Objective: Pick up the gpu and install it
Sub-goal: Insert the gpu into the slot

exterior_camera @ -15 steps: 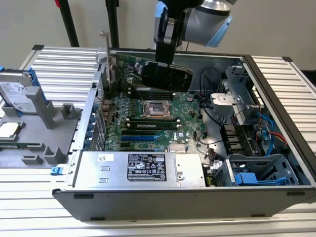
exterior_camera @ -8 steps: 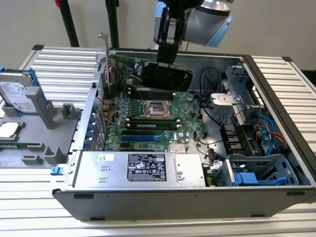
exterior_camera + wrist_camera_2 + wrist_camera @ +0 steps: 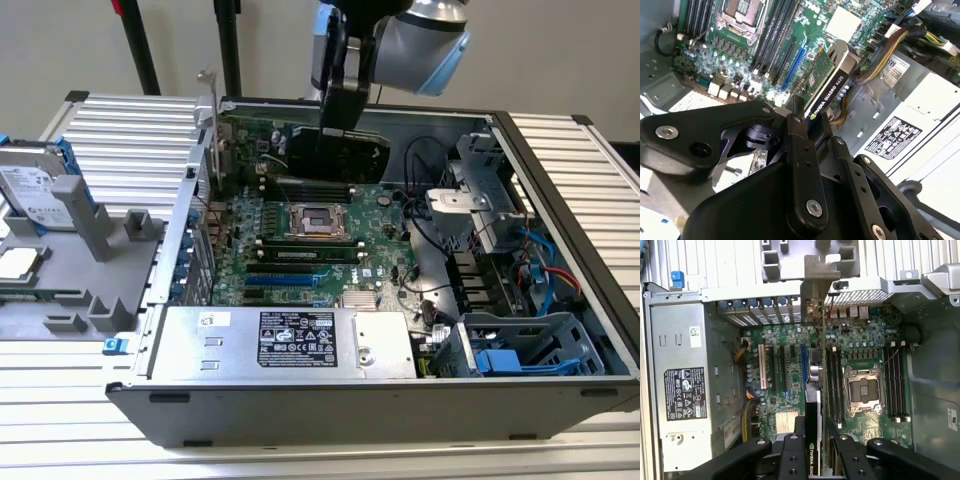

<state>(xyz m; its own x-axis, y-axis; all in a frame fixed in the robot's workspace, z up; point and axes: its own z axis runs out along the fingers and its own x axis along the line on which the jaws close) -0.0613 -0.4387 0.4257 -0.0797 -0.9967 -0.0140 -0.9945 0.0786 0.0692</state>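
My gripper is shut on the gpu and holds it on edge over the far part of the open computer case. Its black cooler faces the exterior view, and its silver bracket rises above the case's rear wall. In the first wrist view the gpu runs edge-on between my fingers, over the motherboard beside a blue slot, with its bracket at the rear slot openings. The second wrist view shows the gpu's black edge beyond my fingers. Whether it touches a slot I cannot tell.
A silver power supply fills the case's near side. A drive cage and cables crowd the exterior view's right. Memory sticks and a processor socket lie below the card. A hard drive stands on a grey fixture outside.
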